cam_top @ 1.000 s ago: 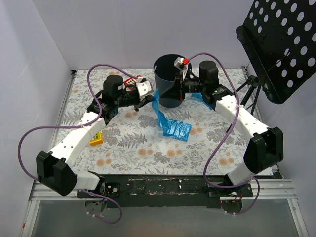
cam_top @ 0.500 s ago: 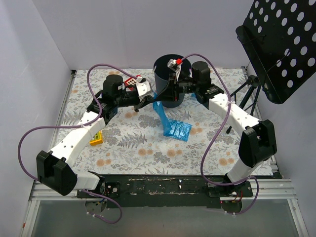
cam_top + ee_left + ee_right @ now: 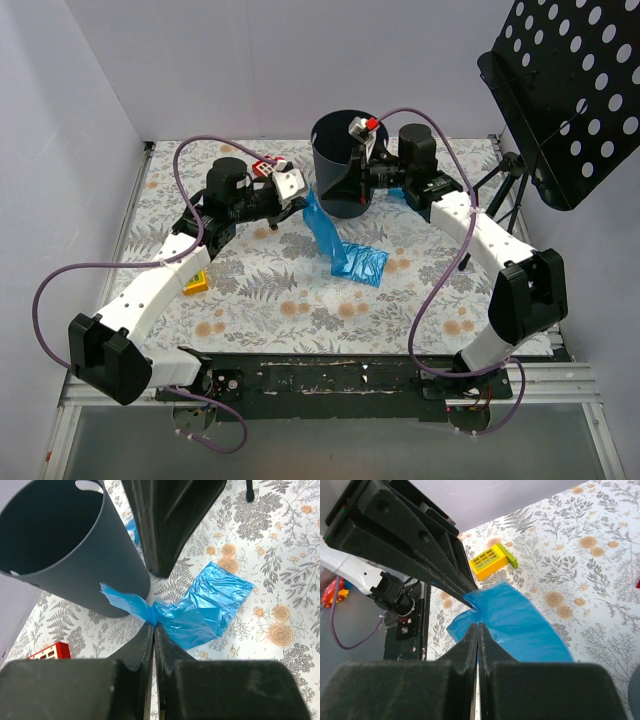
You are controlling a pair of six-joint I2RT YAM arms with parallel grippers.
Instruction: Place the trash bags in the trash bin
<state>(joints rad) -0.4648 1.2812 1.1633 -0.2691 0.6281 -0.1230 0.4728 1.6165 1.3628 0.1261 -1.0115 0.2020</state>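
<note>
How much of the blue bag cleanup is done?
Nothing is in yet: no blue shows inside the trash bin. The left gripper pinches the blue trash bag, most of it hanging in the air. It must be dropped in.

Music stand (image 3: 575, 100), yellow block (image 3: 195, 284), red tile (image 3: 266, 166).
</note>
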